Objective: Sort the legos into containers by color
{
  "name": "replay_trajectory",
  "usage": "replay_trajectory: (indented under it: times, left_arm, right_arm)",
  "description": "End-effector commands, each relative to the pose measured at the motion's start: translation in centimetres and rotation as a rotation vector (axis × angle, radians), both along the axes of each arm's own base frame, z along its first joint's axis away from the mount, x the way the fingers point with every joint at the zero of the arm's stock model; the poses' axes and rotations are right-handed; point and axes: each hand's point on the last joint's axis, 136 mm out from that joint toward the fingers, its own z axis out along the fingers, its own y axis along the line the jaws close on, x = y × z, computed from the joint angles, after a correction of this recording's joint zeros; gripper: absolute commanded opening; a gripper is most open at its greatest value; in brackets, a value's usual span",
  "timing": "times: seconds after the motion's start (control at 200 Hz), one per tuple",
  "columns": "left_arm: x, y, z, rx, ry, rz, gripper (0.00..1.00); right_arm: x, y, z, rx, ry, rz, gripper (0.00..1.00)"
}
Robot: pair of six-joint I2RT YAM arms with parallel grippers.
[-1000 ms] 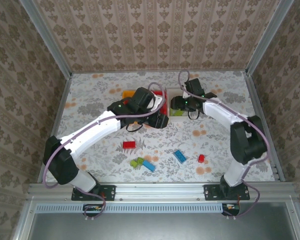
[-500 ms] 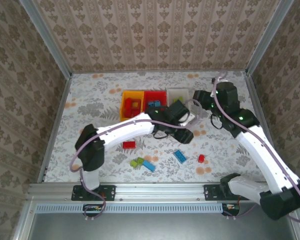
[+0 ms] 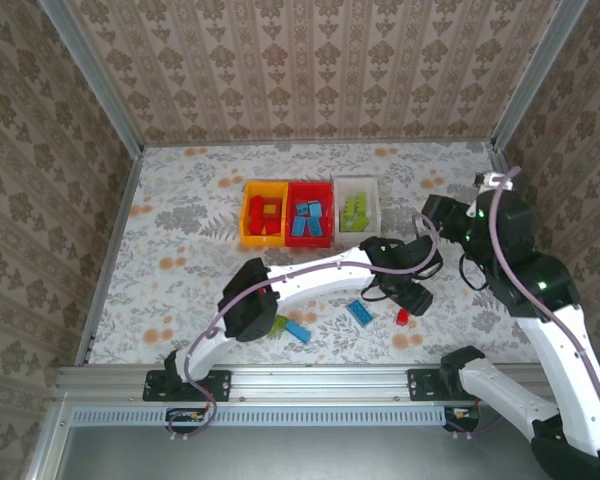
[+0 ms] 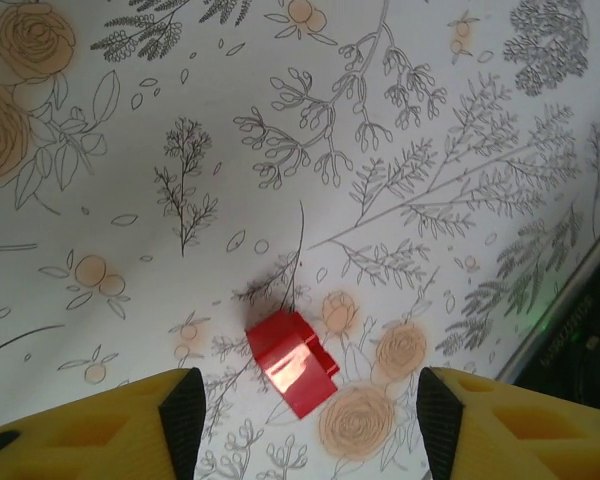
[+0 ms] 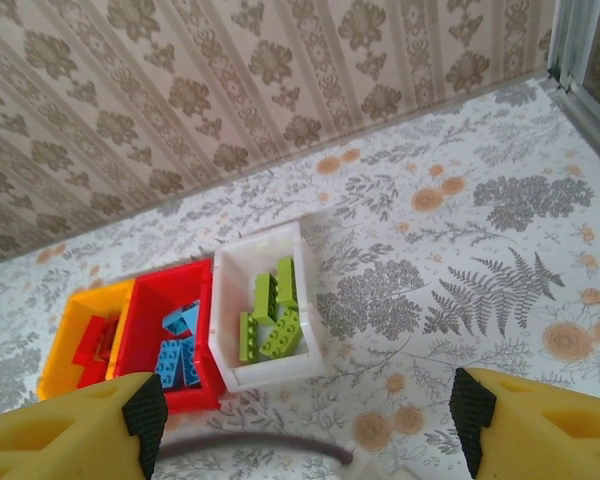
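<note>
My left gripper point(image 3: 408, 300) reaches far to the front right and hangs open just over a small red lego point(image 3: 402, 317). In the left wrist view that red lego point(image 4: 291, 362) lies on the cloth between my spread fingertips point(image 4: 185, 415), untouched. My right gripper point(image 3: 430, 220) is raised at the right, open and empty point(image 5: 310, 420), facing the containers. The yellow-orange container point(image 3: 245, 212) holds red legos, the red container point(image 3: 309, 242) blue ones, the white container point(image 3: 376, 208) lime green ones point(image 5: 275, 320). A blue lego point(image 3: 359, 312), another blue lego point(image 3: 297, 331) and a green lego point(image 3: 277, 325) lie loose at the front.
The table is covered in a floral cloth and walled by patterned panels with metal posts point(image 3: 520, 85). My left arm point(image 3: 310, 278) lies across the middle of the table. A grey cable point(image 5: 250, 448) crosses the bottom of the right wrist view.
My left arm swung from the containers to the front right, over the small red lego. The right arm pulled back from the white container and rose. Both grippers opened wider.
</note>
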Motion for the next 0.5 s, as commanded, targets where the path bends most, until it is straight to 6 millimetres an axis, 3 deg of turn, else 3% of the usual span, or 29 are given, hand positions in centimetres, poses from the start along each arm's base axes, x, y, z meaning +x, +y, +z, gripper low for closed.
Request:
replay_trajectory:
  times: [0.0, 0.22, 0.495]
  left_arm:
    - [-0.5, 3.4, -3.6, 0.223, 0.071, 0.076, 0.62]
    - [-0.9, 4.7, -5.3, 0.31, 0.151, 0.134, 0.62]
    - [-2.2, 4.5, -6.1, 0.324, 0.2, 0.114, 0.6]
  right_arm:
    - [-1.8, 0.2, 1.2, 0.051, -0.015, 0.029, 0.8]
    - [-2.9, 0.2, 0.6, 0.056, 0.016, 0.043, 0.81]
    - [-4.3, -0.7, -1.1, 0.036, 0.104, 0.011, 0.79]
